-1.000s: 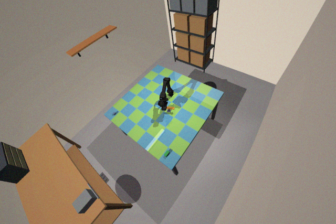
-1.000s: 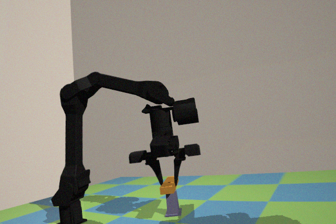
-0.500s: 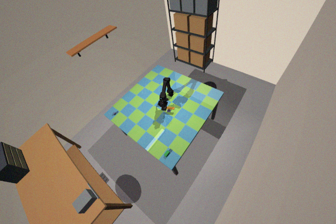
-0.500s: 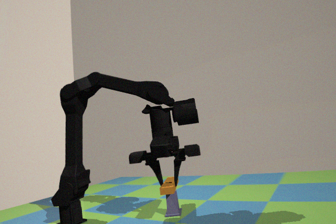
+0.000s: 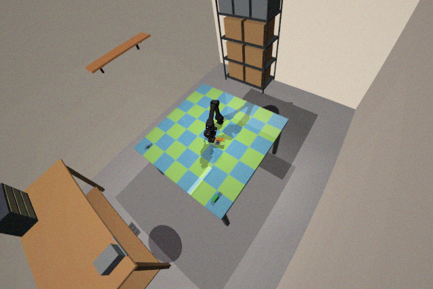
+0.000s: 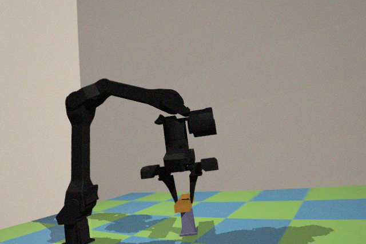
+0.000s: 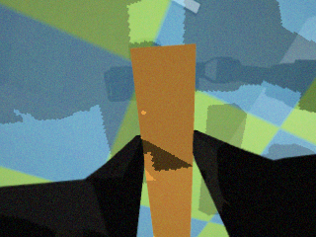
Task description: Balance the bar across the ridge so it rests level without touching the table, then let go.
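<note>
My gripper (image 6: pixel 183 198) (image 7: pixel 166 138) (image 5: pixel 213 139) is shut on the orange bar (image 6: pixel 182 204) (image 7: pixel 164 99) (image 5: pixel 220 139), gripping it across its width. In the exterior view the bar sits on or just above the tip of the purple wedge-shaped ridge (image 6: pixel 187 222), which stands upright on the checkered table (image 6: pixel 266 206) (image 5: pixel 237 170). I cannot tell whether bar and ridge touch. In the wrist view the bar runs straight away from the fingers and hides the ridge beneath it. The bar is clear of the table top.
A small green block (image 5: pixel 215 197) lies near the table's front corner and a small dark object (image 5: pixel 147 145) near its left edge. A pale strip (image 5: pixel 199 181) lies on the front half. The arm's base (image 6: pixel 75 229) stands left of the ridge.
</note>
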`<state>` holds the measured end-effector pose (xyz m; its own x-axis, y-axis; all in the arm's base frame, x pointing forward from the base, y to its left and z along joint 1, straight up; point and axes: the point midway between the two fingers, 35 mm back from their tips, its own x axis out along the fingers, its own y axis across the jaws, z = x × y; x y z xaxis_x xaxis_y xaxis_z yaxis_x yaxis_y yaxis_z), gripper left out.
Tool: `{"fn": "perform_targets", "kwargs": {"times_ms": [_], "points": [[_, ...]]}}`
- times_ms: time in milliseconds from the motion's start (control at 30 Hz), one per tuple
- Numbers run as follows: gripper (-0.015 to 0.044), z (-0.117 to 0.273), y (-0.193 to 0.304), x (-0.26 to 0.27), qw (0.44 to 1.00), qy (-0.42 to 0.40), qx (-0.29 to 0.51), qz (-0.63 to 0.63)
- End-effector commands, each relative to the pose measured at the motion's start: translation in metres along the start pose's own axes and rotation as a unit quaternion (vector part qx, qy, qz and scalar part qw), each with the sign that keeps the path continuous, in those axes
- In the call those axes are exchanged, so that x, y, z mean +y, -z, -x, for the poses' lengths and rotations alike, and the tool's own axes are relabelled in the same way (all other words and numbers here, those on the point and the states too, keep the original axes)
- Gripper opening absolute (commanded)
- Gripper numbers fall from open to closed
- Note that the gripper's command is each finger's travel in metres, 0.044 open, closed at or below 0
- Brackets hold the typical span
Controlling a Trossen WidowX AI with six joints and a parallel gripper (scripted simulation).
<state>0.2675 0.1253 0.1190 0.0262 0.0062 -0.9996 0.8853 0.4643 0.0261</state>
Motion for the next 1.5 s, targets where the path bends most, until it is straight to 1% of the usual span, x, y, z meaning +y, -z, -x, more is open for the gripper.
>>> {"fn": "perform_targets", "kwargs": {"times_ms": [0, 1467], "points": [[0.0, -0.0016, 0.0009, -0.0005, 1.0, 0.001, 0.003, -0.001], [0.0, -0.0052, 0.0011, -0.0005, 1.0, 0.001, 0.003, -0.001]]}}
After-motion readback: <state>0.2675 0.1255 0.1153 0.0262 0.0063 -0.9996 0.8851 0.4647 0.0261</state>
